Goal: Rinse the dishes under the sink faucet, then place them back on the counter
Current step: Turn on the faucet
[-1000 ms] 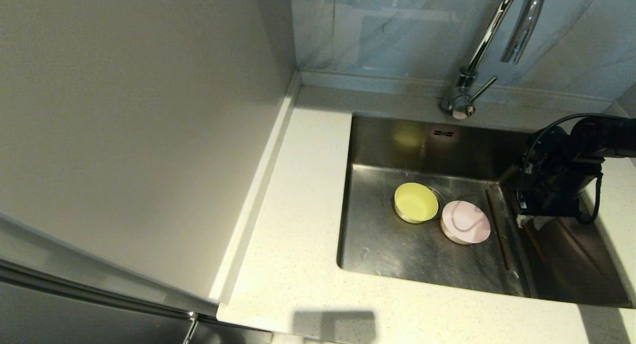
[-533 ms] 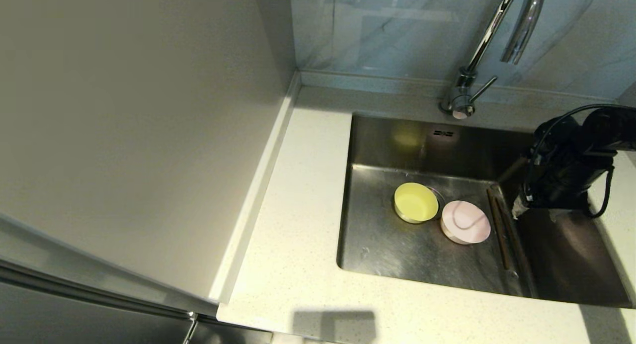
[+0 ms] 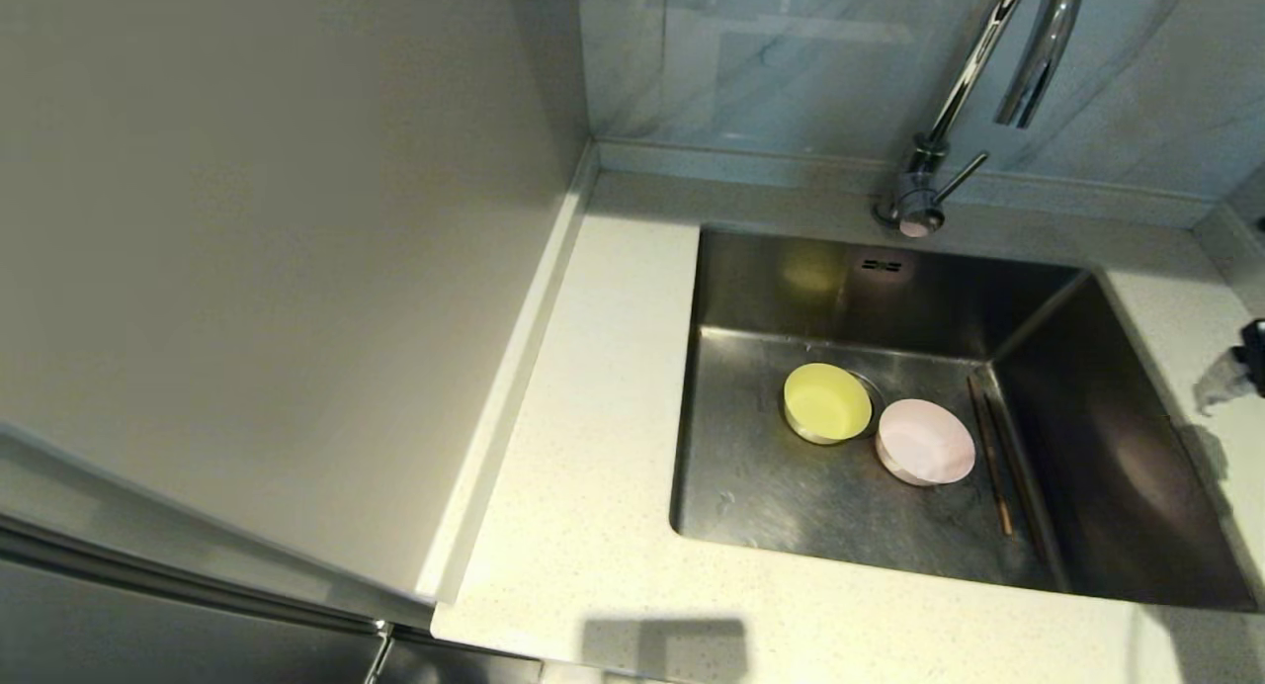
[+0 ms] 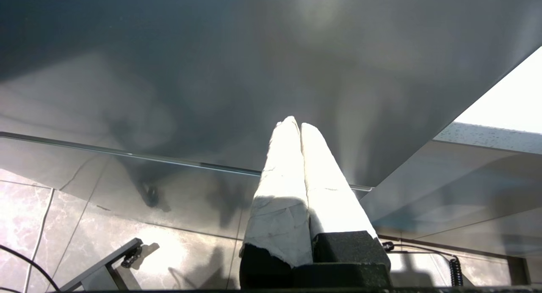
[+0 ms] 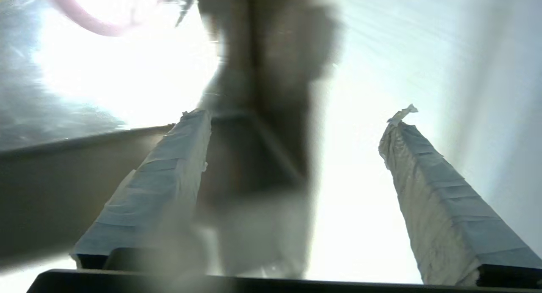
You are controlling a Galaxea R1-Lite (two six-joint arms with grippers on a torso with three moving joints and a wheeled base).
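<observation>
The yellow-green bowl and the pale pink bowl stand side by side on the floor of the steel sink. Two brown chopsticks lie along the basin's right wall, just right of the pink bowl. The chrome faucet rises behind the sink, with its lever at the base. My right gripper is open and empty over the counter at the sink's right rim; only one fingertip shows in the head view. The pink bowl's rim shows in the right wrist view. My left gripper is shut and empty, parked low beside a cabinet.
The speckled counter runs along the left and front of the sink. A plain beige wall panel stands at the left. A low raised back edge sits under the tiled wall.
My right arm has pulled back from above the sink's right side to the far right edge of the head view. A second chopstick now shows beside the first.
</observation>
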